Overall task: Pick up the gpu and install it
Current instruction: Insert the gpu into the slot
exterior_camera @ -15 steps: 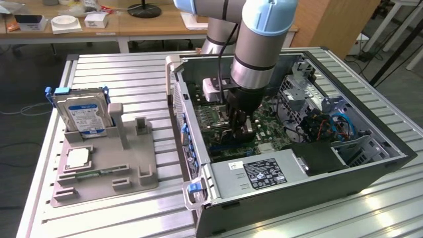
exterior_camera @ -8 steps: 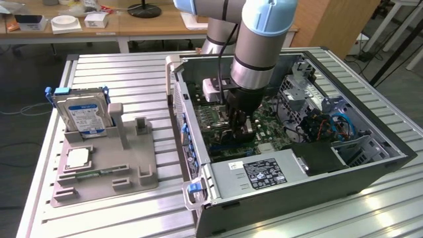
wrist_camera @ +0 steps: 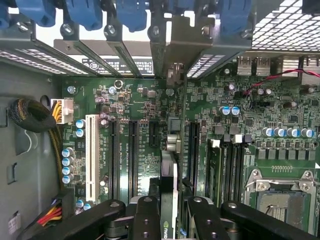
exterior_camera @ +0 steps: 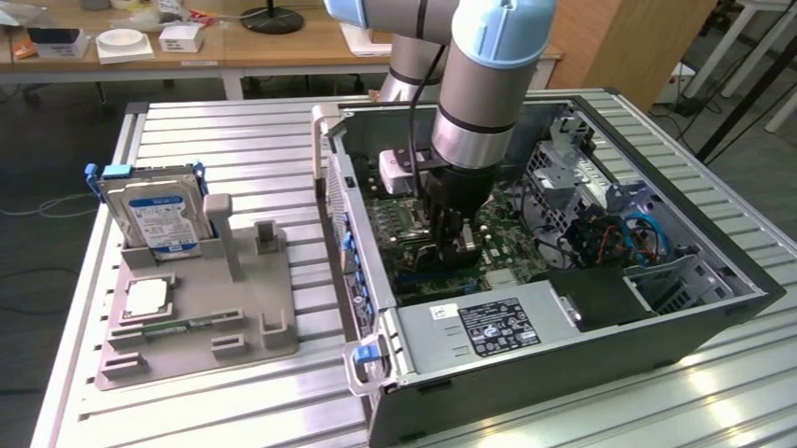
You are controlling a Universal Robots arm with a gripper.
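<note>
I see the ribbed metal counter (exterior_camera: 212, 131) standing on a grey floor (exterior_camera: 50, 131), with a pale cable (exterior_camera: 44, 207) trailing off its edge on the exterior view's left. Behind its far edge runs a long wooden desk (exterior_camera: 286, 51) with small white boxes (exterior_camera: 182, 37) and a black round stand base (exterior_camera: 272, 19). A wooden panel (exterior_camera: 622, 42) rises past the far corner, and light glares on the near corner.

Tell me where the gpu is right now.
In the wrist view, the gpu stands edge-on between the jaws, among the black slots of the motherboard, inside the computer case.
</note>
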